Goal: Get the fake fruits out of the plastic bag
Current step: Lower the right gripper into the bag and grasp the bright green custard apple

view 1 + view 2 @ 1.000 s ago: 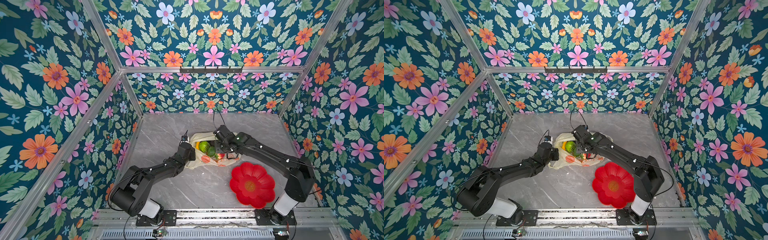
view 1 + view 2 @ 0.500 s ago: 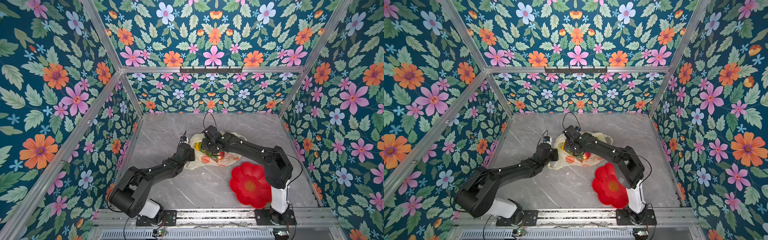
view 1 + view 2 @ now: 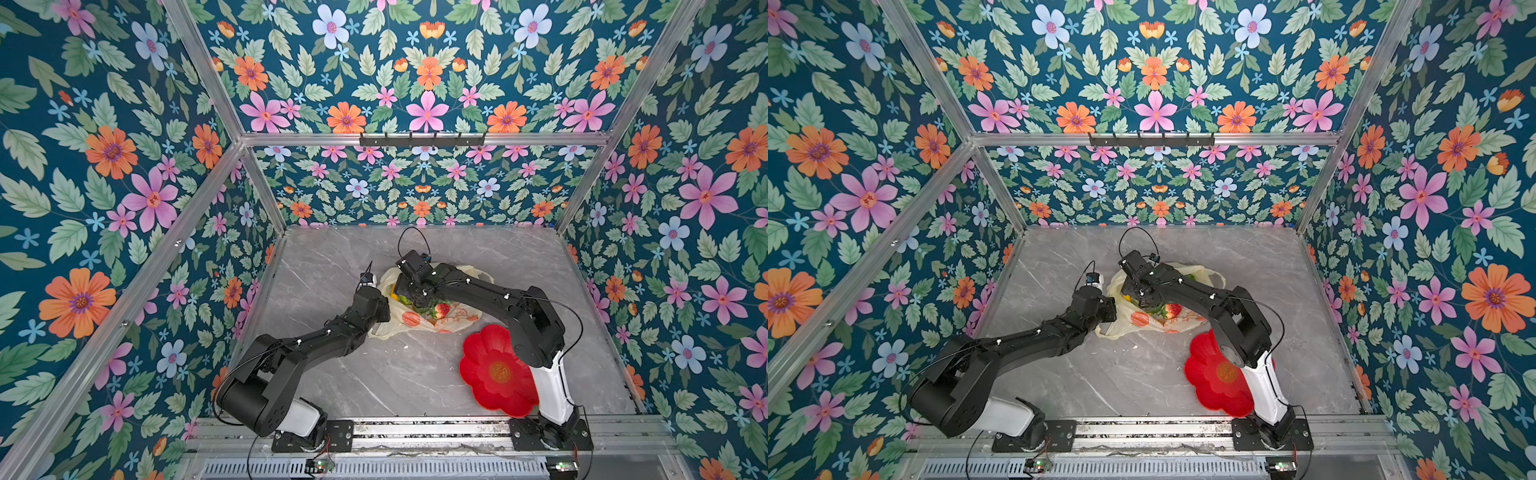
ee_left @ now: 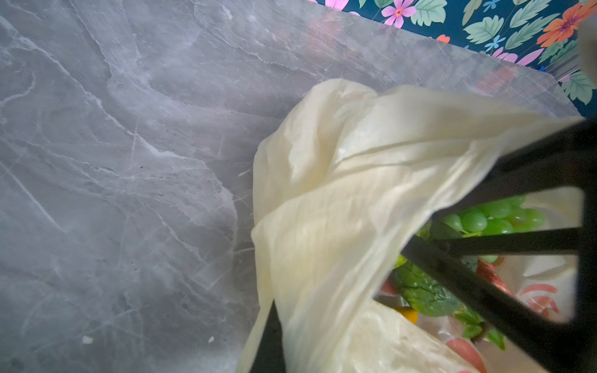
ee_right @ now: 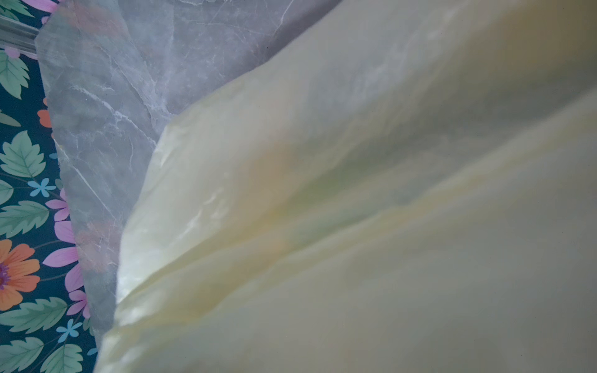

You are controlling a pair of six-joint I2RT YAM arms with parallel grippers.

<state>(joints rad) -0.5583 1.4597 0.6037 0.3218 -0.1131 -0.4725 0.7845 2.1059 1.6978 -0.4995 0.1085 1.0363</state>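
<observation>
The plastic bag [image 3: 419, 322] [image 3: 1144, 322], cream with orange prints, lies mid-table in both top views. My left gripper [image 3: 383, 308] is shut on the bag's left edge; in the left wrist view its film [image 4: 339, 193] drapes over my jaw. My right gripper [image 3: 402, 291] reaches down into the bag's mouth, and its black fingers [image 4: 484, 297] stand apart, so it is open. Between them lie the fake fruits: a green grape bunch [image 4: 494, 219] and a bumpy green fruit [image 4: 423, 290]. A strawberry [image 3: 442, 309] shows beside the right arm. The right wrist view shows mostly bag film [image 5: 355, 210].
A red flower-shaped dish [image 3: 494, 372] [image 3: 1214, 376] lies at the front right, partly under the right arm. Flowered walls enclose the grey marble table [image 3: 332, 257] on three sides. A metal rail runs along the front.
The right arm has swung left across the bag, so its gripper now sits at the bag's left mouth with the fingers wider apart. The left gripper has kept its hold.
</observation>
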